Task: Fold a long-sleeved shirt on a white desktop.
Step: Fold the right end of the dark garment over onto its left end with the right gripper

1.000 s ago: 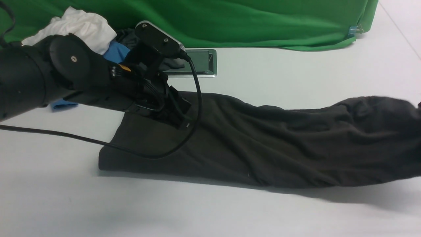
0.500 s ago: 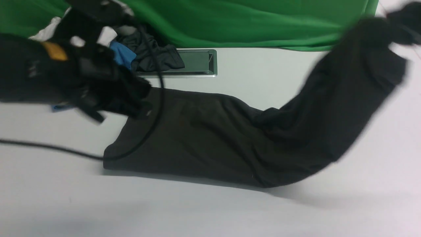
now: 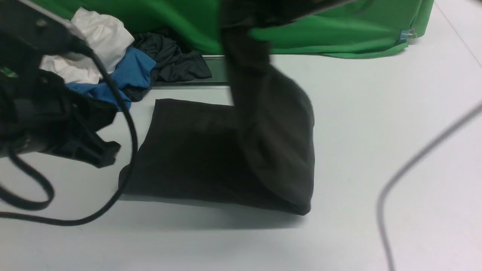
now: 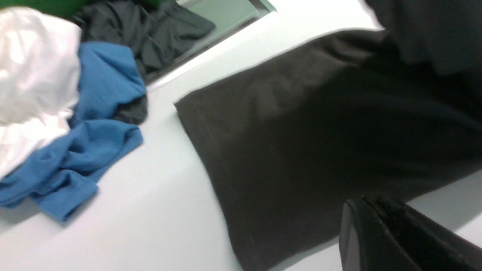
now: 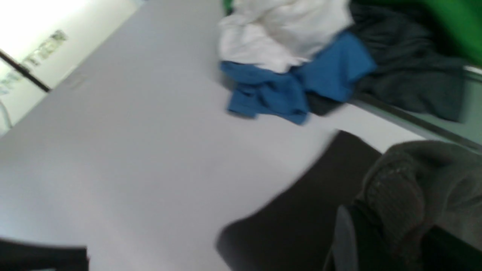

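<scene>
The long-sleeved shirt [image 3: 188,150] lies on the white desktop [image 3: 376,113], its left half flat. Its other end [image 3: 260,98] is raised and hangs down from the top of the front view over the middle. In the right wrist view my right gripper [image 5: 391,226] is shut on a bunched, ribbed part of the shirt [image 5: 395,188], high above the table. My left gripper [image 3: 107,150] hovers just left of the shirt's left edge. Its fingers [image 4: 361,226] are pressed together with nothing between them, high above the table.
A pile of white [image 3: 101,37], blue [image 3: 131,71] and black [image 3: 173,60] garments lies at the back left, partly on the metal hatch [image 3: 216,69]. The green backdrop [image 3: 339,26] hangs behind. A black cable [image 3: 124,124] loops from the left arm; another cable [image 3: 414,162] crosses the right.
My right gripper has lifted the shirt's right end and swung it up and to the left over the middle. My left arm has drawn back to the left, off the shirt.
</scene>
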{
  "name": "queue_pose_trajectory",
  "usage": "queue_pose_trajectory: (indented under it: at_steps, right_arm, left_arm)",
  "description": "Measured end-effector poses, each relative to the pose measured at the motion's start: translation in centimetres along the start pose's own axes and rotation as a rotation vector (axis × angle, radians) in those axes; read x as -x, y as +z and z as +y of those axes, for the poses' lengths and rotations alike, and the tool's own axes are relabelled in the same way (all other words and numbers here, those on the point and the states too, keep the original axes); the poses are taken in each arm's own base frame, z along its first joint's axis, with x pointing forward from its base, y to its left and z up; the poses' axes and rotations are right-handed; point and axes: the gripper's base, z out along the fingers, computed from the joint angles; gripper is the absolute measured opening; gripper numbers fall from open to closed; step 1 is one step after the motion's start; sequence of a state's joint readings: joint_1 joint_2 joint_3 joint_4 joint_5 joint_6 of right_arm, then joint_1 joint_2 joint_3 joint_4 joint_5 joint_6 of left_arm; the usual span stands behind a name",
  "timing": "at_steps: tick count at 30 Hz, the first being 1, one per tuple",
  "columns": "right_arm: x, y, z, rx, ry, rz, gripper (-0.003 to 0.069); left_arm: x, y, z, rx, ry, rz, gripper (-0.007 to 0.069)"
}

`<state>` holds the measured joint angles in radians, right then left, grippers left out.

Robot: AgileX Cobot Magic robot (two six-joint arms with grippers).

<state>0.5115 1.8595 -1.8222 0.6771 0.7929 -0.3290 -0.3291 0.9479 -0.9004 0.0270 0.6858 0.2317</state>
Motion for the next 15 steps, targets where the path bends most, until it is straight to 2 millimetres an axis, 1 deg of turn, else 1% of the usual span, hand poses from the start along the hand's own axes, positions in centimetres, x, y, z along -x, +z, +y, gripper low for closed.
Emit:
queue_pose_trajectory:
  at_steps: [1,3,4,6,8,10,12,13,15]
  right_arm:
    - [0.0,2.3,0.1,0.029,0.008,0.014,0.0106]
    - [-0.1,4.2,0.3,0.049,0.013,0.028,0.0106]
    - [-0.2,4.4,0.3,0.051,0.015,0.03,0.0106]
    - [-0.9,7.1,0.3,0.069,0.035,0.066,0.0106]
    - [-1.2,8.2,0.3,0.078,0.04,0.08,0.0106]
    - [-1.9,10.0,0.3,0.087,0.06,0.103,0.0106]
    - [-2.2,10.9,0.3,0.09,0.089,0.112,0.0118]
    - [-2.4,11.4,0.4,0.09,0.099,0.116,0.0134]
    - [-2.5,11.9,0.3,0.087,0.118,0.105,0.0208]
  left_arm:
    - [0.0,-0.3,0.0,0.005,0.001,-0.01,0.002]
    - [0.0,-0.5,0.0,0.007,0.001,-0.015,0.002]
    - [0.0,-0.5,0.0,0.007,0.001,-0.015,0.002]
    - [0.0,-0.5,0.0,0.008,0.002,-0.015,0.002]
    - [0.0,-0.5,0.0,0.008,0.002,-0.015,0.002]
    - [0.0,-0.4,0.0,0.007,0.002,-0.014,0.002]
    - [-0.1,-0.4,0.0,0.007,0.002,-0.014,0.002]
    - [-0.2,-0.3,0.0,0.006,0.002,-0.011,0.002]
    - [-0.3,-0.2,0.0,0.006,0.002,-0.008,0.002]
